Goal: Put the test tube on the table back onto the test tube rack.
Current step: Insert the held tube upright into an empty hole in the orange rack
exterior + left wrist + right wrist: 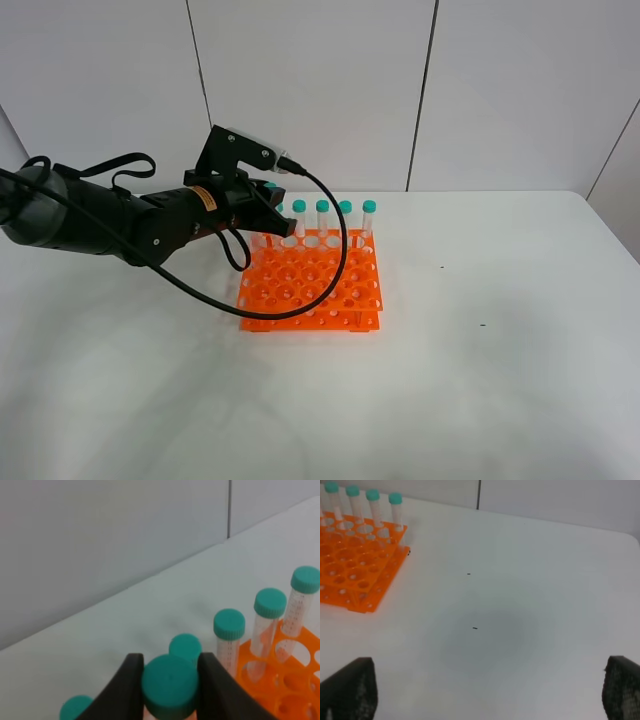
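Squarely, test tube [170, 685] cap between fingers [125, 685] of left gripper [170, 662], touching them

The left end effector [281, 222] masks the back-left corner of the test tube rack [312, 288] in the high view, hiding the tubes standing there. From the left wrist, the clamped test tube [169, 684] shows only a blurred teal cap (its body runs off the frame), so whether its tip sits in a hole cannot be told. Well clear of the rack, the right end effector [487, 690] is cropped to two dark fingertips.
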You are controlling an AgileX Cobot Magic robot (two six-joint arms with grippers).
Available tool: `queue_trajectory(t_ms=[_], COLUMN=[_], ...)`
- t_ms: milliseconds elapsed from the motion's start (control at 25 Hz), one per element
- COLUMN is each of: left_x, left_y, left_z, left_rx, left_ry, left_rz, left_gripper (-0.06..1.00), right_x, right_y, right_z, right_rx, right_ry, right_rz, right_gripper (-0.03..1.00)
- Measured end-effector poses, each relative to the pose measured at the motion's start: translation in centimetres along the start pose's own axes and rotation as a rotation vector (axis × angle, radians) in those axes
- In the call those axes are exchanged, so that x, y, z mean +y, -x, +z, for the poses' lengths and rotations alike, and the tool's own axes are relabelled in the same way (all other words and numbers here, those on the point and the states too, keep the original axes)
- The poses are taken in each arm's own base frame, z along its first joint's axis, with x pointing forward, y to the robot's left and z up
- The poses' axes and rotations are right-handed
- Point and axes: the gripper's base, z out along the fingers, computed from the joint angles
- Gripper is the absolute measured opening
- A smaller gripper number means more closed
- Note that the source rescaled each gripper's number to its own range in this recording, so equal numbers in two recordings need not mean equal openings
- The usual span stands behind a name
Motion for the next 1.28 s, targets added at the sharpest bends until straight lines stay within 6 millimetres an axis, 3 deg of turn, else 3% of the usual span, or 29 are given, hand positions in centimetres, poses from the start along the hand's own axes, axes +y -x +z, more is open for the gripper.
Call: queue_trajectory(t_ms=[680, 920, 1280], left_x=[-0.5, -0.5, -0.8], left_y=[-2.9, -2.9, -5.0], left_z=[1.3, 1.4, 2.2], left_rx=[0.033, 0.013, 0.042], left_ry=[-0.012, -0.010, -0.018], left_rz=[0.059, 0.058, 0.055], left_gripper=[0.00, 0.00, 0.00], right_x=[0.0, 0.0, 0.0], right_y=[0.0, 0.0, 0.0], right_z=[0.0, 0.0, 0.0], right_rx=[0.000, 0.000, 0.000], right_ry=[0.000, 0.000, 0.000], right_rz=[0.000, 0.000, 0.000], right_gripper=[1.00, 1.00, 1.00])
